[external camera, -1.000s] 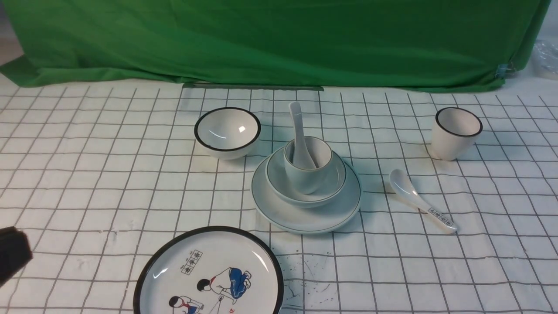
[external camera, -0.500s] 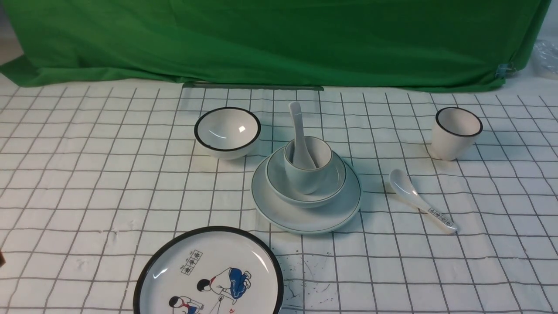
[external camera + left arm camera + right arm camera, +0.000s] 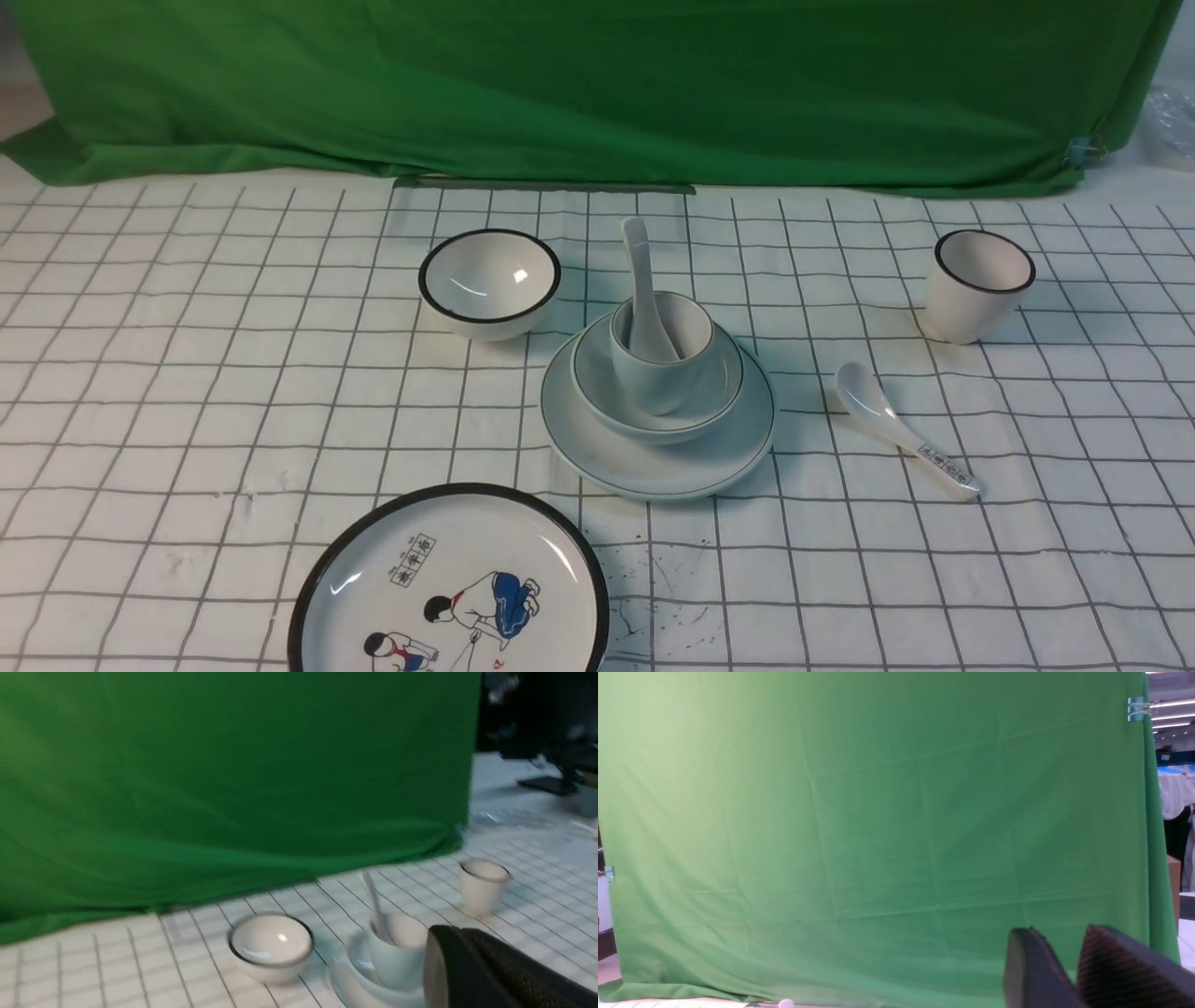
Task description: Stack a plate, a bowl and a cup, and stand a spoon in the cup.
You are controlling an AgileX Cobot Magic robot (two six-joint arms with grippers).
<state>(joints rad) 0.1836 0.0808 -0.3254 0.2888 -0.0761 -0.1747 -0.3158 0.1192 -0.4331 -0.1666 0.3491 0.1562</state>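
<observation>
The pale grey-green plate lies mid-table with the shallow bowl on it and the handleless cup in the bowl. The plain white spoon stands in the cup, handle up and leaning back. The stack also shows blurred in the left wrist view: cup, spoon. My left gripper hangs well back from the stack, jaws together and empty. My right gripper faces the green cloth with a narrow gap between its fingers, empty. Neither gripper shows in the front view.
A black-rimmed white bowl sits left of the stack. A black-rimmed white cup stands far right. A spoon with printed characters lies right of the stack. A cartoon plate lies at the front. A green cloth hangs behind.
The dark left gripper at the front view's lower left edge has drawn back out of that view. The stack and the other dishes have not moved.
</observation>
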